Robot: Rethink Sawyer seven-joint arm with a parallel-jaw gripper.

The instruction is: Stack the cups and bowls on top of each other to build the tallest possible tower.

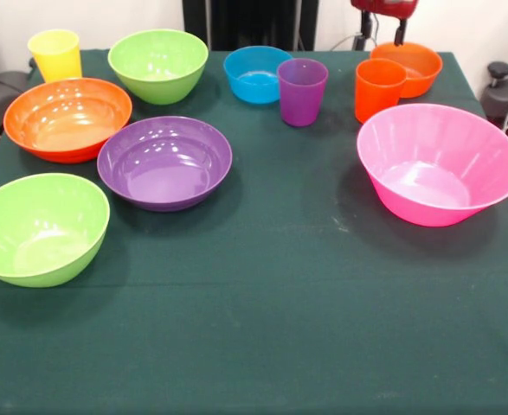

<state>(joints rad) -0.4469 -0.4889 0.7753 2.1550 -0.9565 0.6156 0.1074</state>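
All stand upright and apart on the green table. At the left are a yellow cup, a lime green bowl, a large orange bowl, a purple bowl and a second lime green bowl. In the far middle are a small blue bowl and a purple cup. At the right an orange cup stands against a small orange bowl, with a large pink bowl nearer. My gripper hangs at the top edge above the small orange bowl, fingers apart and empty.
The robot's dark pedestal stands behind the far table edge. A black object sits off the table's right side. The near third of the cloth holds no objects.
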